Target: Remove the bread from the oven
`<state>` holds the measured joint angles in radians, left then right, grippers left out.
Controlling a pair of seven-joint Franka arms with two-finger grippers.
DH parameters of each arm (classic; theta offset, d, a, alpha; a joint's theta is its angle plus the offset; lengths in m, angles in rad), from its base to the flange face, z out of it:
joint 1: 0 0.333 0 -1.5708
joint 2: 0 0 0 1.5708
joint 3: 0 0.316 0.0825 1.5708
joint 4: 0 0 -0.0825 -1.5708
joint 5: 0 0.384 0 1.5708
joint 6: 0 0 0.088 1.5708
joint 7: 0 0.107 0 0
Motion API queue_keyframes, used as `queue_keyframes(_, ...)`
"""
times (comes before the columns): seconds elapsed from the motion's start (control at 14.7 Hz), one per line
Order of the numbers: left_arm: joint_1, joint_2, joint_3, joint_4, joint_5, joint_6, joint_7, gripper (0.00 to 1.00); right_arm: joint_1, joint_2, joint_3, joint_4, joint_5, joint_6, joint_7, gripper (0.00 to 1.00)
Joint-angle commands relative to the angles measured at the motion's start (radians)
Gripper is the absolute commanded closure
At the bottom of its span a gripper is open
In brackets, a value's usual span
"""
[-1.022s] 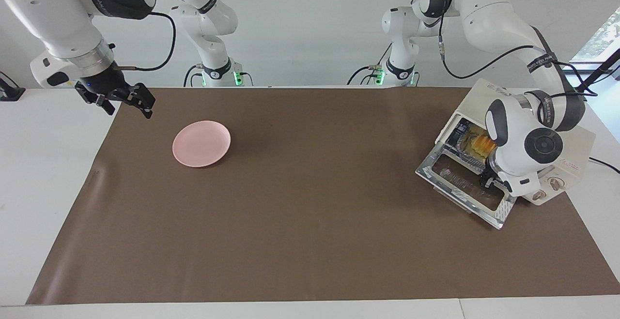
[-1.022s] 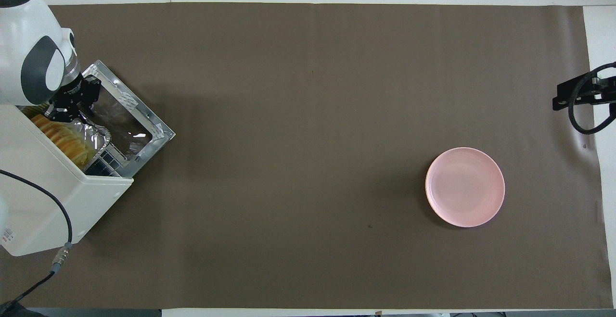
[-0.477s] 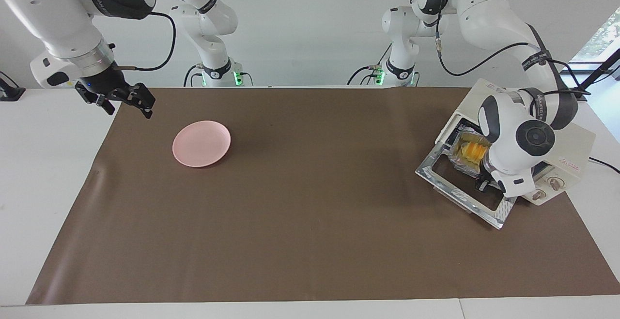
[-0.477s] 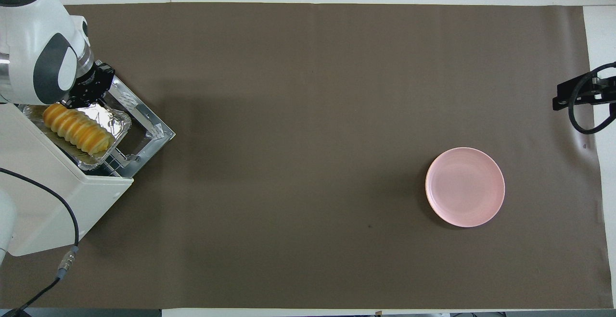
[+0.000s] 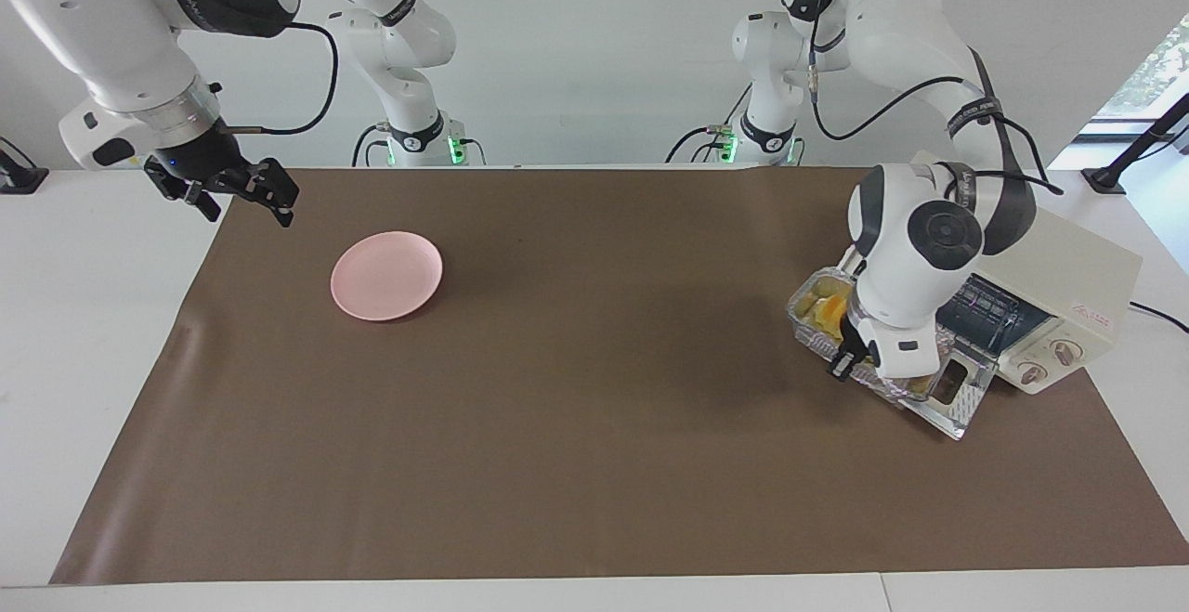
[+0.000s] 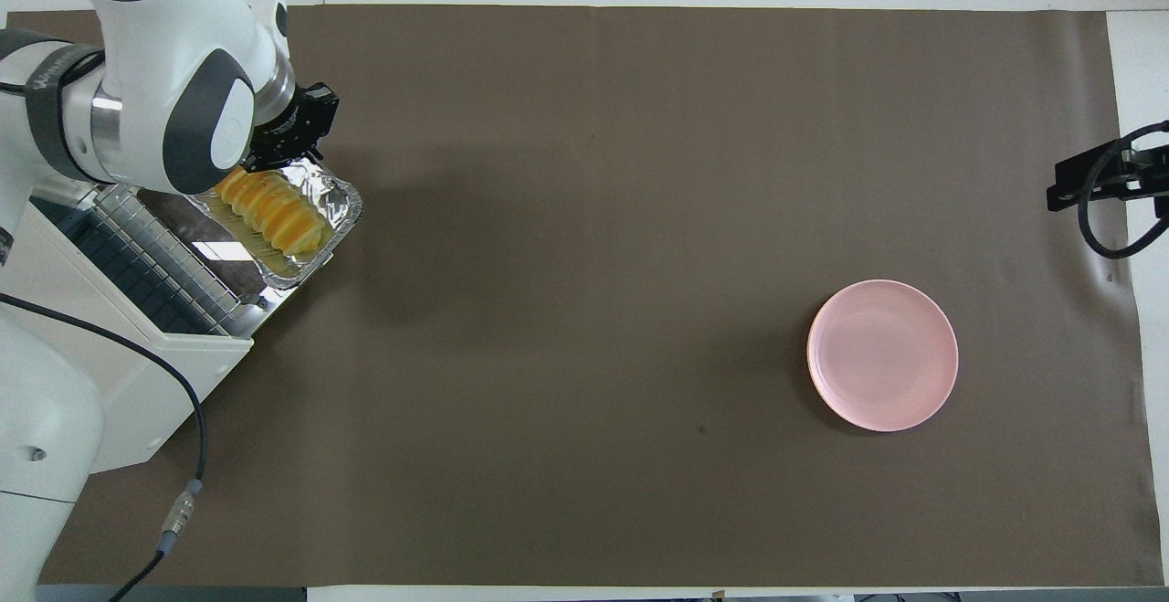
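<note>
I am counting one oven (image 5: 1068,287), one bread (image 6: 271,211) lying in one foil tray (image 6: 340,209), one pink plate (image 6: 882,354), one brown mat (image 6: 584,310) covering my desk (image 5: 84,315), and two arms.

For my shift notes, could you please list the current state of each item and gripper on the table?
Oven: door open, rack showing.
Foil tray: outside the oven, over the open door, gripped at its rim.
Bread: lying in the foil tray.
Pink plate: empty, on the mat.
Left gripper: shut on the tray's rim.
Right gripper: open, waiting above the table's edge.
</note>
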<state>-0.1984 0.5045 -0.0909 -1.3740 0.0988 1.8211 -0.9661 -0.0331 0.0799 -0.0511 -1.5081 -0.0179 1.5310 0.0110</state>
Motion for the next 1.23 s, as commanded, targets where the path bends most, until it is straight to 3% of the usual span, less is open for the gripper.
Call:
queue_keyframes(0.0, -0.036, 0.048, -0.100, 0.096, -0.008, -0.005, -0.031, 1.00, -0.002, -0.020, 0.002, -0.021, 0.006, -0.002, -0.023, 0.00)
queue_keyframes(0.14, -0.052, 0.051, -0.179, 0.102, 0.002, 0.010, -0.066, 1.00, 0.001, -0.020, 0.004, -0.021, 0.006, 0.000, -0.022, 0.00)
queue_keyframes(0.48, -0.088, 0.055, -0.265, 0.095, 0.062, 0.012, -0.030, 1.00, -0.001, -0.023, 0.004, -0.037, 0.006, 0.026, -0.017, 0.00)
queue_keyframes(0.61, -0.087, 0.055, -0.311, 0.090, 0.090, 0.014, -0.003, 1.00, -0.008, -0.037, 0.002, -0.079, 0.006, 0.122, -0.003, 0.00)
queue_keyframes(0.75, -0.091, 0.055, -0.348, 0.021, 0.120, 0.030, 0.003, 1.00, -0.011, -0.045, -0.004, -0.107, 0.006, 0.187, 0.011, 0.00)
queue_keyframes(0.95, -0.150, 0.065, -0.356, -0.008, 0.131, 0.112, 0.007, 1.00, -0.010, -0.049, -0.003, -0.106, 0.006, 0.118, -0.005, 0.00)
queue_keyframes(1.16, -0.185, 0.095, -0.354, -0.019, 0.137, 0.122, 0.039, 1.00, -0.008, -0.052, -0.003, -0.110, 0.007, 0.142, -0.006, 0.00)
